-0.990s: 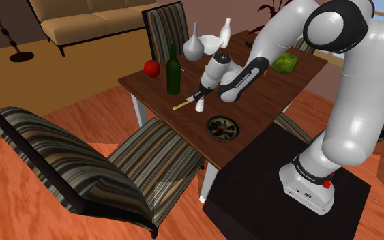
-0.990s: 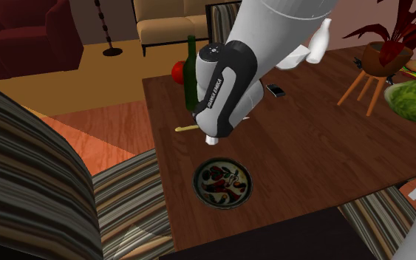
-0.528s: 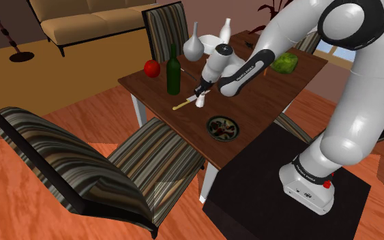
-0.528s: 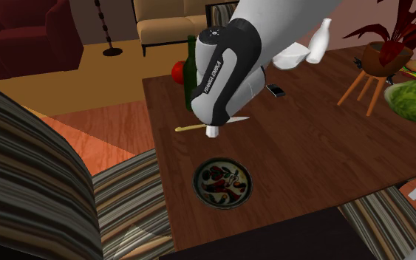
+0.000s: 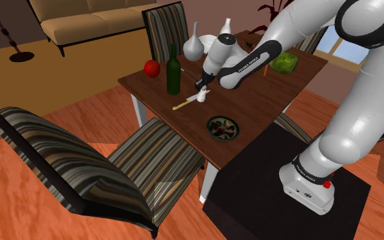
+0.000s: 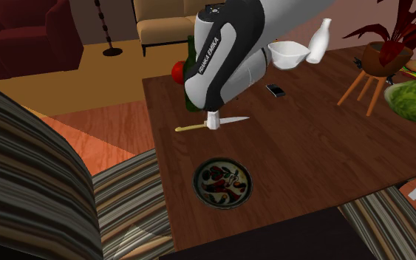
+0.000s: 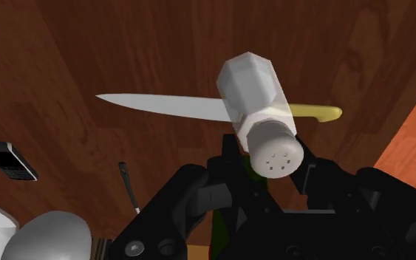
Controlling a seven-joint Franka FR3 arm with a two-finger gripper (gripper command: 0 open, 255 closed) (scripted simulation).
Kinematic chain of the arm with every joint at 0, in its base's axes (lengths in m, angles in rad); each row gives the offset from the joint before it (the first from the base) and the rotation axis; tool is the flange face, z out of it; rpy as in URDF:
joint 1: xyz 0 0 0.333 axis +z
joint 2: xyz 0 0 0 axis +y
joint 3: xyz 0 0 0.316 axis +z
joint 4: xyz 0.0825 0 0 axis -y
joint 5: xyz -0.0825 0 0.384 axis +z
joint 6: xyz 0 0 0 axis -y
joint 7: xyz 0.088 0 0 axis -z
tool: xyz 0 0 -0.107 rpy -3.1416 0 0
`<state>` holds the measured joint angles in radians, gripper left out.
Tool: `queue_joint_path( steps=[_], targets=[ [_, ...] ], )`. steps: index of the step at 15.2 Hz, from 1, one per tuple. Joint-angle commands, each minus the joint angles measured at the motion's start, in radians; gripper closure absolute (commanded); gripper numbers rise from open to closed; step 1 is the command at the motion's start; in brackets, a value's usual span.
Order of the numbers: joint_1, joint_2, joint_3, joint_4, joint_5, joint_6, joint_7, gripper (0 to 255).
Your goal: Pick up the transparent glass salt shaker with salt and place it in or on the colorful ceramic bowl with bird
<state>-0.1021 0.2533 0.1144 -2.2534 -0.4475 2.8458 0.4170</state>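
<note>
Wooden table [image 6: 324, 148] with bowl [image 6: 222, 182], striped chair [image 5: 81, 170]

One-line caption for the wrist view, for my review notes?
Gripper clasping a white salt shaker over a knife on the wooden table.

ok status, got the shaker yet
End effector shut on salt shaker. Shaker over the knife, not yet at bowl. Bare table between them.

Room evenly and brightly lit, soft highlights caught on the white arm [image 5: 350, 116], its lower flank shaded grey, table [image 6: 332, 155] wood rendered dark and matte, knife blade [image 7: 162, 105] lit pale in the wrist view.
</note>
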Motion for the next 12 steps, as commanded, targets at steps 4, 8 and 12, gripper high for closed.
queue_joint_path(
  steps=[4,8,12],
  targets=[
    [-0.022,-0.054,0.032,0.004,0.061,-0.056,-0.055,255],
    [-0.028,-0.112,0.044,-0.038,0.087,-0.071,-0.072,255],
    [-0.025,-0.262,0.057,-0.209,0.112,-0.046,-0.07,255]
  ],
)
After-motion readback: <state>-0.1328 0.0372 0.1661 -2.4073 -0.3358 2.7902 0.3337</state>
